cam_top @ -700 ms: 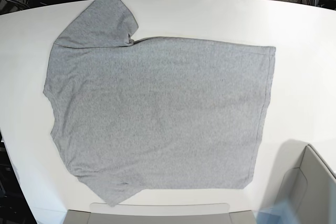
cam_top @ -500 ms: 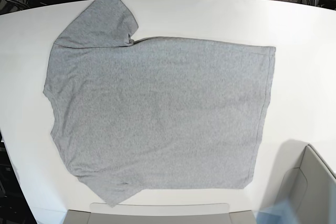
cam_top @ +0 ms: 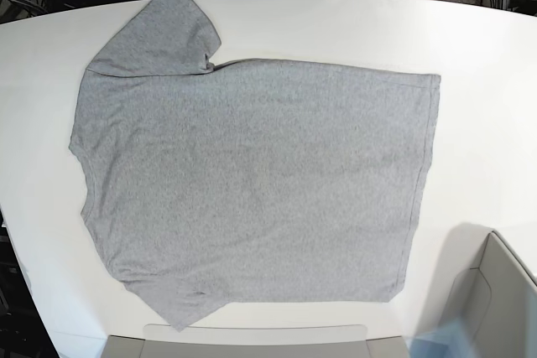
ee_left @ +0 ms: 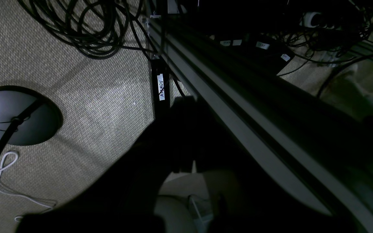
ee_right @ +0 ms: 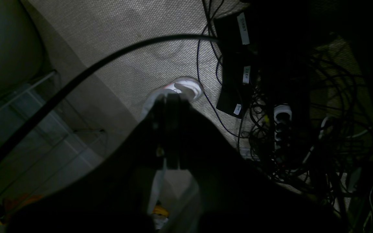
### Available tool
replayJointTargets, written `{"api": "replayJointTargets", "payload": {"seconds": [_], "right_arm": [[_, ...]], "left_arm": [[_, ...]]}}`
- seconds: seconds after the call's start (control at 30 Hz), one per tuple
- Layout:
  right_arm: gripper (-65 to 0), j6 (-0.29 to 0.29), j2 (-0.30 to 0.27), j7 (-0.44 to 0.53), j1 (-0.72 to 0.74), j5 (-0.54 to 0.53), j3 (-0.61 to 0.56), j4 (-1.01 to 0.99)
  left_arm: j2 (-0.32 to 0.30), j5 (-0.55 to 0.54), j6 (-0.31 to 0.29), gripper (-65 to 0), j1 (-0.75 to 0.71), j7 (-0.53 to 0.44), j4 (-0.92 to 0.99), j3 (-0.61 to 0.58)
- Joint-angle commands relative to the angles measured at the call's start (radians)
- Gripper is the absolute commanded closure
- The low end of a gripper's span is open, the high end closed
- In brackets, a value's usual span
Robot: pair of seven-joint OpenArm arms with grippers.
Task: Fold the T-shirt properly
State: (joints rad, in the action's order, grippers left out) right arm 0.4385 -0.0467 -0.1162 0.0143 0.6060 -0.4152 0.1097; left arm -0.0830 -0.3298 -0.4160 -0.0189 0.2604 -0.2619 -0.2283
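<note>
The T-shirt lies flat on the white table, plain grey side up, with no lettering showing. Its hem runs down the right side, and its neck edge is at the left. One sleeve spreads toward the far left corner, while the other reaches the near edge. Neither gripper shows in the base view. In the left wrist view my left gripper is a dark shape hanging over the floor, shut and empty. In the right wrist view my right gripper has its fingers pressed together, holding nothing.
Pale grey housings sit at the table's near edge and near right corner. Below the table are a carpeted floor, coiled black cables, a black round stand base, a metal rail and power bricks.
</note>
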Motion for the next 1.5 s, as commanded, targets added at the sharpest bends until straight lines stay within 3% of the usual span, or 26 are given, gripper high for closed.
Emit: {"api": "replayJointTargets", "payload": {"seconds": [0.0,1.2,1.3,1.47], "right_arm": [[0.0,0.023,-0.005,-0.006,0.006,-0.001,0.002,0.003],[0.0,0.023,-0.017,-0.007,-0.003,-0.007,0.009,0.003],[0.0,0.023,-0.052,-0.007,-0.006,-0.099,0.009,0.003],[0.0,0.023,-0.13,-0.006,-0.001,-0.421,0.009,0.003]], "left_arm": [[0.001,-0.002,-0.01,0.0,0.001,-0.003,-0.006,-0.003],[-0.013,-0.002,-0.01,0.0,0.001,-0.003,-0.006,-0.006],[-0.024,-0.002,-0.01,0.0,0.001,-0.003,-0.006,-0.007],[-0.045,-0.002,-0.01,0.0,0.0,-0.003,-0.006,-0.009]]}}
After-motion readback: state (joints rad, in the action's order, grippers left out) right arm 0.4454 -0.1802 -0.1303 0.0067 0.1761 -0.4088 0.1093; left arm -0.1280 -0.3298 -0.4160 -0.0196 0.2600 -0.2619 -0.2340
